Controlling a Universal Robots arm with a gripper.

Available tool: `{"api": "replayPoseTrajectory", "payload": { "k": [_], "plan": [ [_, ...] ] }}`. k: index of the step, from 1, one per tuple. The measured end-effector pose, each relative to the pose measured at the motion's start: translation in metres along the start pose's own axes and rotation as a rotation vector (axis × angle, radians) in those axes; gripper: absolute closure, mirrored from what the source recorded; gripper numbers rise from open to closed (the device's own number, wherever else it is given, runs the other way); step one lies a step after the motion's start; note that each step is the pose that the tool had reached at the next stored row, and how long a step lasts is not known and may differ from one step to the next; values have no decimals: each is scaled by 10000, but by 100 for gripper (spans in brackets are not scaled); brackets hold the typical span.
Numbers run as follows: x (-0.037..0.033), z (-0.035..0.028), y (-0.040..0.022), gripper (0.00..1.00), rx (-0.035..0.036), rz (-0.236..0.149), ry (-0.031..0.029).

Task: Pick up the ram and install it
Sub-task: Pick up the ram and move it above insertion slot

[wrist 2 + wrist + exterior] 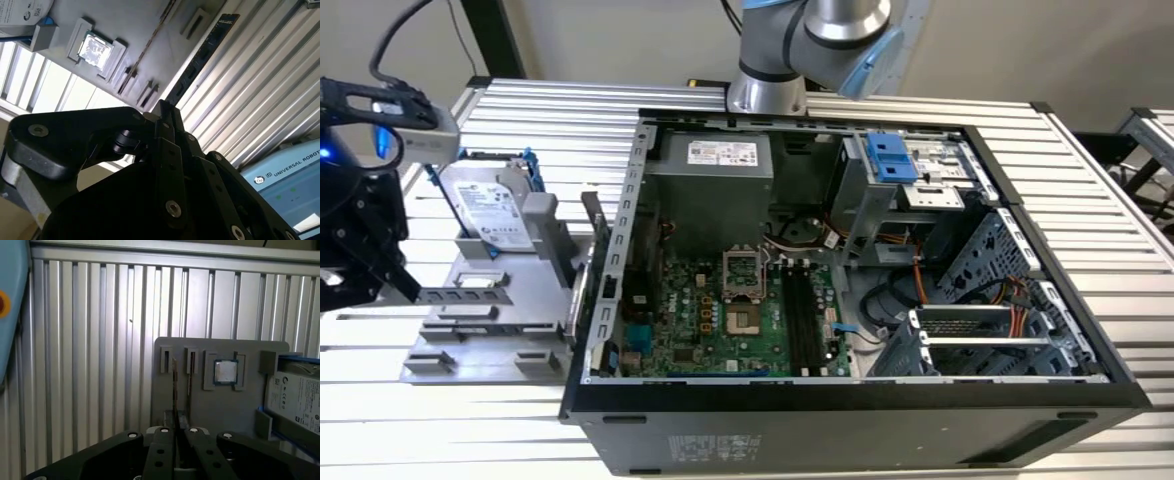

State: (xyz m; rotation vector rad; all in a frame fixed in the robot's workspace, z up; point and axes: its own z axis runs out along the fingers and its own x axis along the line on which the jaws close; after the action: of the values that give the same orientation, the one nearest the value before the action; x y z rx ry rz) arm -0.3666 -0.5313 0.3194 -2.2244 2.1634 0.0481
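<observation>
Gripper [177, 432]: black linkage, nearest to the cameras in both wrist views. In the exterior view it hangs at the exterior view's left edge, raised over the table.
Jaws: clenched. The two fingers [167, 150] stand pressed close together, with a mere slit between them.
Ram [200, 55]: long, thin stick with dark chips and a blue-green end. It is held between the fingers above the fixture, outside the computer case, and is not yet installed. In the second wrist view its near end is gripped by the fingertips.
Fixture [250, 410]: grey plate with slots and pockets, lying flat on the table.
Processor chip [225, 372]: square with a silver top, seated flat in a fixture pocket between the ram and the hard drive.
Hard drive [295, 400]: silver with a white label, held in a blue frame at the fixture end away from the ram.
Table [100, 365]: ribbed aluminium, carrying both the fixture and the case.
Computer case [854, 430]: black, lying with its open side up, just beside the fixture on the exterior view's right.
Motherboard [707, 300]: green, flat on the case floor.
Memory slots [803, 310]: long and black, side by side on the motherboard, well apart from the ram.
Arm [767, 60]: grey column with blue caps, rising behind the case at the far side of the table.
</observation>
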Motion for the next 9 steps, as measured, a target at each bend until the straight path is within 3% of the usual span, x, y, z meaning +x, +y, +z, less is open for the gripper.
{"api": "replayPoseTrajectory", "payload": {
  "k": [9],
  "plan": [
    [-5,-108,-1,100,0,0,4]
  ]
}}
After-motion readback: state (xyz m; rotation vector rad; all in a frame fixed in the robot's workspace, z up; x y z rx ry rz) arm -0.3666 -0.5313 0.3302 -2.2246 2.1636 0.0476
